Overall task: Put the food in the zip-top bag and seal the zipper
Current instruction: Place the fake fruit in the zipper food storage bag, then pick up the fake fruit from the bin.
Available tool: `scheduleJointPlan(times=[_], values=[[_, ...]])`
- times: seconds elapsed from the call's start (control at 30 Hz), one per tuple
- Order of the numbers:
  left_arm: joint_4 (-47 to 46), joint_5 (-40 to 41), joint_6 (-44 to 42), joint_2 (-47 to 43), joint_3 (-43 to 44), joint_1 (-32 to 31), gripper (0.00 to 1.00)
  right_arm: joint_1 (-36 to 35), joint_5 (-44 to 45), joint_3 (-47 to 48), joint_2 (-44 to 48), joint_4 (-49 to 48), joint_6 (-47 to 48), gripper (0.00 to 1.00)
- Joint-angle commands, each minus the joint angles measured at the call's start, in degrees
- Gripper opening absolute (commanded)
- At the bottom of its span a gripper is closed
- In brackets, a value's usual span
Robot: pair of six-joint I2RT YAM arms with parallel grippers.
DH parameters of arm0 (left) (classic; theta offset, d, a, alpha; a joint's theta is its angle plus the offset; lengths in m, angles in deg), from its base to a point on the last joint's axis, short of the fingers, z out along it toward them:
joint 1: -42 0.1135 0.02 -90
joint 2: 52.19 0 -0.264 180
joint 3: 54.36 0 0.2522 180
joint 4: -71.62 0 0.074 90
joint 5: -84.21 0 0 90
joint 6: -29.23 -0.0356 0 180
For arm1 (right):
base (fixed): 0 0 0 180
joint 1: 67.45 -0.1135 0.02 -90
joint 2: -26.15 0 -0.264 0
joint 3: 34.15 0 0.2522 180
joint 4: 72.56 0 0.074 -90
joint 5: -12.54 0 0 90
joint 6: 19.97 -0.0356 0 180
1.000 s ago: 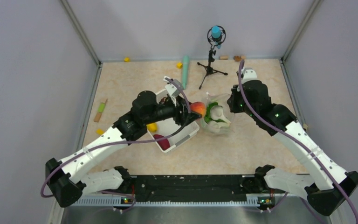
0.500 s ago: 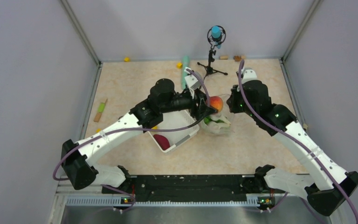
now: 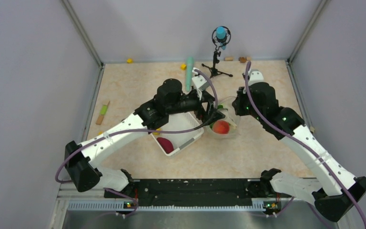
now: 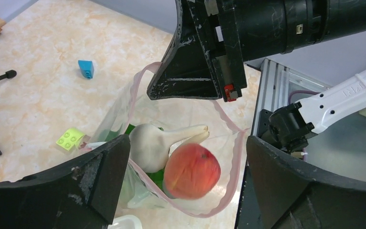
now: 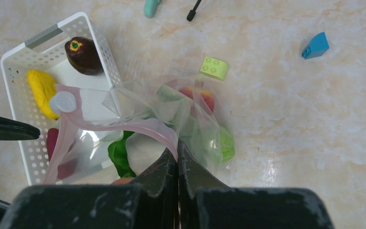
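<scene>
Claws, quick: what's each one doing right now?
Left claw: open, empty, above the zip-top bag mouth.
Right claw: shut on the zip-top bag's rim.

I see a red-orange apple point(image 4: 191, 171), a whitish piece point(image 4: 145, 145), a clear zip-top bag point(image 4: 120, 109), its pink zipper point(image 4: 232, 164), and a beige marbled desk point(image 4: 43, 109).

- Beige marbled tabletop point(image 3: 138, 86).
- White slotted basket point(image 3: 192, 140), just to the near left of the left gripper point(image 3: 213, 114).
- Zip-top bag point(image 3: 232, 130), bottom resting on the top, directly under that gripper.
- Teal cylinder point(image 3: 189, 72) and microphone tripod point(image 3: 214, 70), beyond the gripper.
- Lime block point(image 4: 70, 139) and blue block point(image 4: 86, 68), past the bag.
- Green-and-wood stick point(image 3: 103, 112), well to the gripper's left.
</scene>
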Motion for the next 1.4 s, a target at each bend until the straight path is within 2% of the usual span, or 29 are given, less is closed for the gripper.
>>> scheduleJointPlan(times=[0.0, 0.2, 0.53, 0.63, 0.7, 0.9, 1.17, 1.37], values=[[0.20, 0.75, -0.34, 0.59, 2.81, -0.27, 0.97, 0.73, -0.02, -0.15, 1.67, -2.41, 0.76, 0.00], [1.48, 7.54, 0.51, -1.75, 2.13, -0.30, 0.97, 0.78, 0.06, -0.16, 1.79, -2.40, 0.72, 0.00], [7.50, 37.72, 5.72, -3.39, -1.32, 1.80, 0.97, 0.78, 0.10, -0.10, 0.79, -2.43, 0.64, 0.00], [7.48, 42.03, 6.48, -4.18, -4.65, 3.79, 0.97, 0.82, 0.15, -0.19, 0.62, -2.40, 0.67, 0.00], [7.43, 41.81, 7.90, -4.66, -7.01, 6.51, 0.97, 0.78, 0.27, -0.21, 0.59, -2.41, 0.64, 0.00], [8.01, 33.82, 13.59, -1.65, -10.99, 19.15, 0.97, 0.78, 0.11, -0.20, 0.18, -2.45, 0.64, 0.00], [8.78, 34.37, 12.45, 7.42, -7.95, 23.31, 0.97, 0.78, 0.20, -0.29, 0.18, -2.40, 0.83, 0.00], [10.73, 34.01, 11.89, 13.52, -5.10, 24.02, 0.96, 0.86, 0.40, -0.43, 0.26, -2.40, 0.90, 0.00]])
